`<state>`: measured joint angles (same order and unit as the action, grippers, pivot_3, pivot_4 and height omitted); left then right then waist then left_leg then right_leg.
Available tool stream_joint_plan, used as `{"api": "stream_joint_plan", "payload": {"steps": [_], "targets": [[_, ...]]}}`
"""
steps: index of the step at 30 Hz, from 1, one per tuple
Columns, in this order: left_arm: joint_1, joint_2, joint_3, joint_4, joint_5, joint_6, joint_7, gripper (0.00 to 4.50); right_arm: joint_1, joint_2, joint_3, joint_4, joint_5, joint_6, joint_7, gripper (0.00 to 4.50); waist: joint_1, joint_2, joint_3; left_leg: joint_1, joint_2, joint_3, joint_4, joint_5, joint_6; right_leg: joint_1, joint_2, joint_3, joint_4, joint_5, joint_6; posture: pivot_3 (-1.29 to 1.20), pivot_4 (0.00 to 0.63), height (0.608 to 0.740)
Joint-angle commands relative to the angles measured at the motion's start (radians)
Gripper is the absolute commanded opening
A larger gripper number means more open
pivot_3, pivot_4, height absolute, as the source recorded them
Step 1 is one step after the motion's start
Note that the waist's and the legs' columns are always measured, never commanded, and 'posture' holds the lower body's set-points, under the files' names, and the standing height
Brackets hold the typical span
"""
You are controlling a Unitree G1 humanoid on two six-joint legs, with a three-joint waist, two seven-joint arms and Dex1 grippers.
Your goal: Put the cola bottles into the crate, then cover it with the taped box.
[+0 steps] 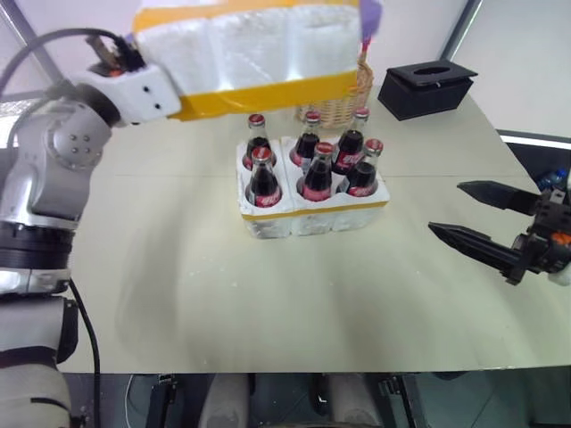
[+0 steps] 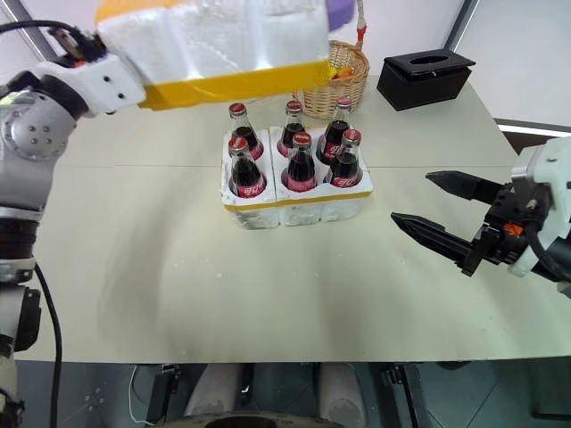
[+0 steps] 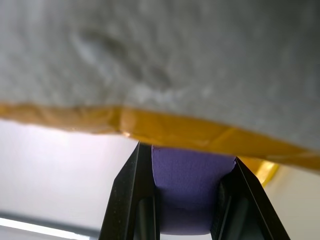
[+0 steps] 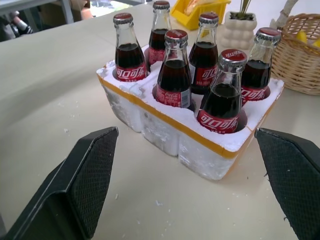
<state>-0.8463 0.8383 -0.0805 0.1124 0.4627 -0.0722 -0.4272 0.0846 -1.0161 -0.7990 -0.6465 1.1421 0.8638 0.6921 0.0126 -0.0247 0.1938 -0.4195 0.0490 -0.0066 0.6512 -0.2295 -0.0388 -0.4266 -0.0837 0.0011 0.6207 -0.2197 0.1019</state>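
Foam, light but crumbly, makes up the taped box [image 1: 254,49], so it should lift easily yet dent or shed under a hard pinch; a purple tab seen in the left wrist view looks the safest hold. The left gripper [image 3: 187,200] is clamped on that tab, arm raised and reaching forward, carrying the box in the air above and behind the crate [image 1: 312,209]. All six bottles [image 1: 317,169] stand in the crate. The right gripper [image 1: 486,218] hangs spread wide, empty, well right of the crate.
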Motion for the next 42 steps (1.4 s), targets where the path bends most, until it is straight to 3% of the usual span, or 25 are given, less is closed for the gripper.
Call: {"api": "stream_joint_plan", "payload": {"steps": [1,21,42], "targets": [[0.002,-0.008,0.002,-0.117,-0.012,0.038,-0.054,0.82,-0.006,0.006,-0.013,-0.007,0.0,-0.024,0.0,4.5,0.0,0.0,0.0,0.0,0.0,0.0,0.0,0.0,0.0,0.0,0.0,0.0,0.0,0.0,0.0,0.0,0.15,0.74],[0.107,-0.048,-0.059,-0.37,0.135,0.18,-0.187,0.82,-0.023,0.042,0.042,-0.021,0.023,-0.034,-0.056,4.5,0.0,0.0,0.0,0.002,0.0,0.0,0.002,0.0,0.0,0.001,0.002,0.004,0.002,-0.001,-0.002,0.0,0.15,0.74],[0.049,-0.087,-0.105,-0.371,0.225,0.251,-0.281,0.82,-0.014,0.075,0.068,-0.041,0.021,-0.07,-0.088,4.5,-0.001,0.0,0.0,0.002,0.0,0.0,0.003,0.0,0.0,0.002,0.002,0.005,0.002,-0.001,-0.002,0.0,0.15,0.74]]}}
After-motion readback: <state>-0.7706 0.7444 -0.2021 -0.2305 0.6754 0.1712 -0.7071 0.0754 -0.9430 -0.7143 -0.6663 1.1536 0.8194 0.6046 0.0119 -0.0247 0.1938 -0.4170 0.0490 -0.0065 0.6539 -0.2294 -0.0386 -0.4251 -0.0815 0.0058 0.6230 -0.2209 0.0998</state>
